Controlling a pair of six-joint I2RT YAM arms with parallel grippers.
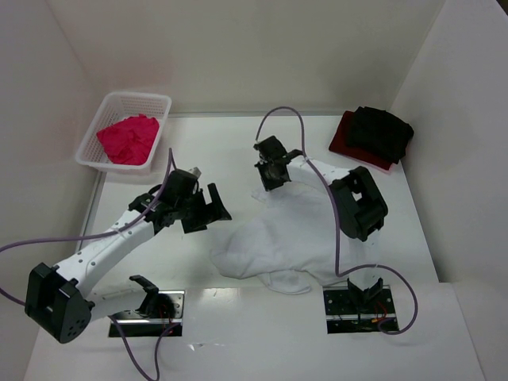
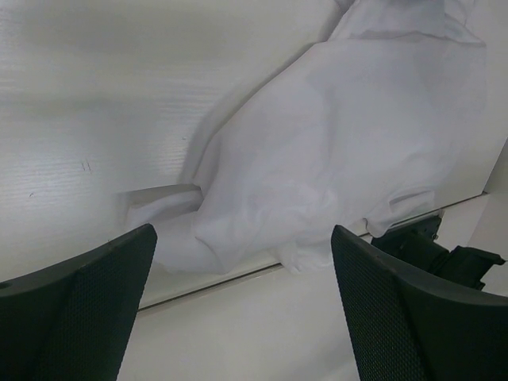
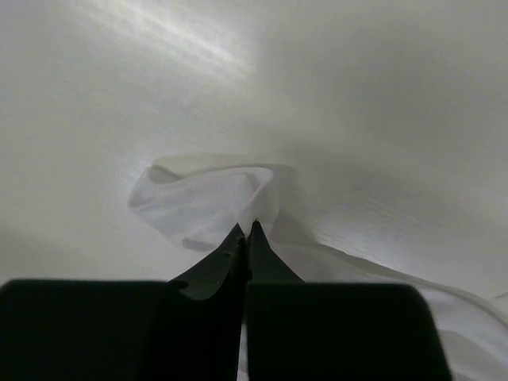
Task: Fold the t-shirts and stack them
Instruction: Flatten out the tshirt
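White lattice basket [image 1: 162, 119] at the white table's [image 1: 222, 151] far-left corner; pale walls [image 1: 238, 48] around

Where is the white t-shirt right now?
In the top view the white t-shirt lies crumpled on the table, centre-right; the right gripper pinches its far edge, the open left gripper hovers at its left.

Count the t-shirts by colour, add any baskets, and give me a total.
White t-shirt: 1
Pink t-shirt: 1
Black t-shirt: 1
Dark red t-shirt: 1
White basket: 1
Total: 5 things, 4 of them t-shirts
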